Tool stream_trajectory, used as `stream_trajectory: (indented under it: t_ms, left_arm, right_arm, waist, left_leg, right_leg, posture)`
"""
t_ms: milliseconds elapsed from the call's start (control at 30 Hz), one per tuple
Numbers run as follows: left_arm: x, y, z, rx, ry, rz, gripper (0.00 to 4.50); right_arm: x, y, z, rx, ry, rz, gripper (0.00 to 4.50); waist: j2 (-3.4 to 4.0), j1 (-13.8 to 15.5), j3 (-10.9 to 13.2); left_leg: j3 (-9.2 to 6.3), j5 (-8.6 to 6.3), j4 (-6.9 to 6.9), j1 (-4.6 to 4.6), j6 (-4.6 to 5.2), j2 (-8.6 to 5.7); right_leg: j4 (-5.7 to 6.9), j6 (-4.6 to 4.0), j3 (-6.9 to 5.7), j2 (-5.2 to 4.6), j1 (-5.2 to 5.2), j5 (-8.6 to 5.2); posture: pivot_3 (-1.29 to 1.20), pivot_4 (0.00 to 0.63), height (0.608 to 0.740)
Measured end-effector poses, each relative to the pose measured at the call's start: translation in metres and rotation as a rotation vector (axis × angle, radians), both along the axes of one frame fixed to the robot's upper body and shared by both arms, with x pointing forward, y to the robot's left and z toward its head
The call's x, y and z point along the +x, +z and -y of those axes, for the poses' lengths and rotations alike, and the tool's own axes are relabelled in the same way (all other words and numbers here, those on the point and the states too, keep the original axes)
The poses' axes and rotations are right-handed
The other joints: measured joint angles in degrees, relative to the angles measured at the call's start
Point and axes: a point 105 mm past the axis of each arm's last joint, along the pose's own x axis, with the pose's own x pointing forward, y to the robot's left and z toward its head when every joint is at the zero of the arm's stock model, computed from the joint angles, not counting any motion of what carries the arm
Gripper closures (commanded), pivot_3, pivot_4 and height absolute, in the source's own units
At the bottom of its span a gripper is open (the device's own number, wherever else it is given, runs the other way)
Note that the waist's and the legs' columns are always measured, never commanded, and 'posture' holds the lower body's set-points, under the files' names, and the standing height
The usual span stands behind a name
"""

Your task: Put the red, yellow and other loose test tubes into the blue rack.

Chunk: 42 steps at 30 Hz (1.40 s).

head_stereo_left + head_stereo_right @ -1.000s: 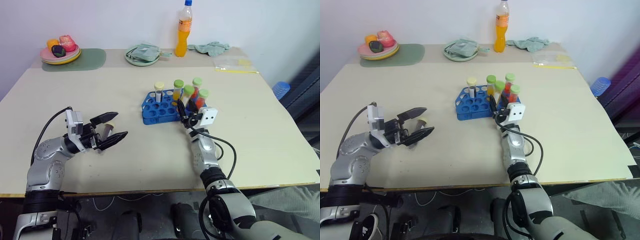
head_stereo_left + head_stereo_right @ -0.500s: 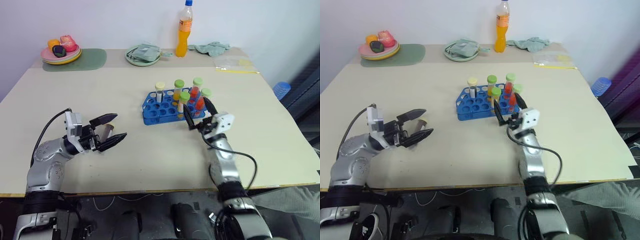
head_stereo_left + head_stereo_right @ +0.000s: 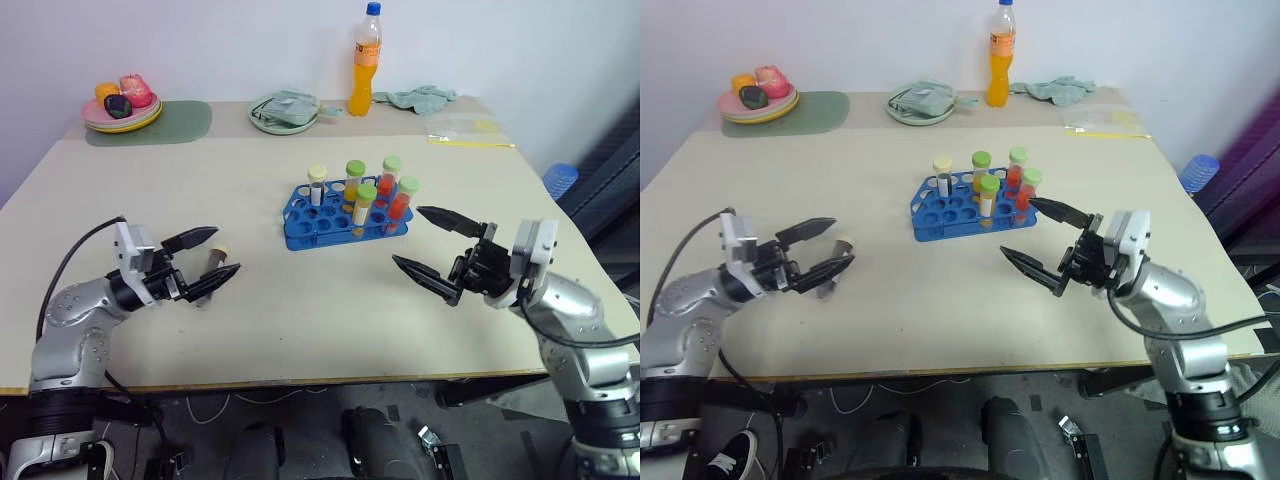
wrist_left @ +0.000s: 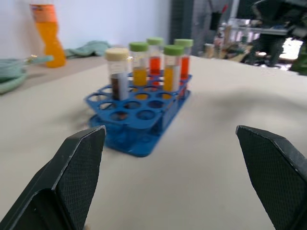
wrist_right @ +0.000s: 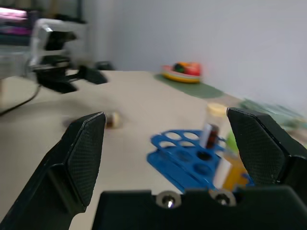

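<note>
Hovering low over the near surface (image 3: 300,320), the left gripper (image 3: 205,258) and right gripper (image 3: 432,245) both spread their fingers wide, empty. One cream-capped tube (image 3: 213,262) lies just beside the left fingers. Farther back, the blue rack (image 3: 312,224) holds five upright capped tubes (image 3: 366,204), three along its far side and two nearer the front.

A tall orange drink bottle with a blue cap (image 3: 367,62) stands at the far edge of the beige desk (image 3: 300,320), between a round pale green plate holding a crumpled cloth (image 3: 286,108) and a loose green rag (image 3: 420,97). At the far left corner, a stack of plates with fruit (image 3: 122,102) rests on a dark green mat (image 3: 150,121).
</note>
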Motion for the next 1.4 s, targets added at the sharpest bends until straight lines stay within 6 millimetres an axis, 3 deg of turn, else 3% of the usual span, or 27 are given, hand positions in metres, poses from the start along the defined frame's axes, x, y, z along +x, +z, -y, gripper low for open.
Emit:
stream_trajectory:
  t_ms: [133,333,467,633,700,900,1100,1233,1300,1400]
  left_arm:
    - [-0.003,0.017,0.004,0.014,0.027,0.029,0.00]
    - [-0.006,0.005,-0.003,0.113,0.140,-0.171,0.00]
    - [0.009,0.009,-0.006,0.259,0.296,-0.300,0.00]
    - [0.033,0.044,-0.003,0.250,0.461,-0.480,0.00]
    - [0.035,0.046,0.000,0.260,0.484,-0.561,0.00]
    - [0.034,0.033,0.005,0.293,0.448,-0.853,0.00]
    - [0.041,0.019,-0.002,0.329,0.469,-1.001,0.00]
    - [0.041,-0.001,-0.005,0.332,0.476,-1.122,0.00]
    - [0.043,-0.013,-0.001,0.347,0.479,-1.167,0.00]
    - [0.054,-0.014,0.007,0.358,0.482,-1.176,0.00]
  right_arm:
    - [-0.004,0.000,-0.007,-0.004,0.074,-0.013,0.05]
    - [-0.001,0.002,-0.013,0.007,0.112,-0.016,0.05]
    - [-0.001,0.000,-0.018,0.017,0.131,-0.017,0.05]
    - [0.002,-0.004,-0.024,0.028,0.130,-0.022,0.05]
    - [0.001,-0.007,-0.026,0.023,0.139,-0.028,0.05]
    - [0.001,-0.007,-0.028,0.009,0.149,-0.019,0.05]
    - [0.000,-0.009,-0.032,0.026,0.157,-0.016,0.05]
    - [0.001,-0.011,-0.033,0.018,0.155,-0.020,0.05]
    - [0.001,-0.011,-0.034,0.022,0.153,-0.021,0.05]
    - [0.001,-0.013,-0.037,0.024,0.160,-0.026,0.05]
  waist:
    - [-0.02,0.92,0.01]
    - [-0.01,0.92,0.02]
    - [-0.15,1.15,0.11]
    - [-0.19,1.01,0.16]
    - [-0.17,0.80,0.16]
    - [-0.16,0.63,0.17]
    - [-0.15,0.96,0.17]
    - [-0.16,0.93,0.17]
    - [-0.16,1.03,0.17]
    - [-0.19,1.26,0.19]
  left_leg:
    - [0.01,-0.01,0.00,-0.05,0.00,-0.03]
    - [-0.02,-0.01,0.00,-0.04,0.00,-0.02]
    - [-0.09,-0.01,0.06,-0.06,0.00,-0.04]
    - [-0.13,-0.01,0.07,-0.06,0.00,-0.09]
    - [-0.13,-0.01,0.03,-0.04,0.00,-0.10]
    - [-0.16,-0.01,0.02,-0.01,0.00,-0.08]
    - [-0.15,0.00,0.04,-0.05,-0.01,-0.13]
    - [-0.15,0.00,0.04,-0.07,-0.01,-0.13]
    - [-0.16,0.00,0.06,-0.07,-0.01,-0.13]
    - [-0.16,0.00,0.11,-0.12,-0.01,-0.15]
  right_leg:
    - [-0.04,0.17,0.00,-0.08,0.00,0.07]
    - [-0.02,0.02,-0.02,-0.06,0.00,-0.02]
    - [0.00,0.07,-0.06,-0.04,0.02,-0.02]
    - [0.00,0.26,-0.10,-0.04,0.07,0.04]
    - [0.01,0.26,-0.10,-0.03,0.06,0.03]
    - [0.09,0.25,-0.09,0.01,0.00,0.03]
    - [0.05,0.25,-0.10,-0.03,0.02,0.03]
    - [0.06,0.25,-0.10,-0.03,0.01,0.03]
    - [0.07,0.25,-0.11,-0.03,0.01,0.03]
    - [0.04,0.25,-0.12,-0.02,0.01,0.03]
  posture:
    - [0.00,0.150,0.740]
    - [0.00,0.150,0.740]
    - [0.00,0.150,0.740]
    - [0.00,0.150,0.740]
    - [0.00,0.150,0.740]
    - [0.00,0.150,0.740]
    - [0.00,0.150,0.740]
    - [0.00,0.150,0.740]
    - [0.00,0.150,0.740]
    - [0.00,0.150,0.740]
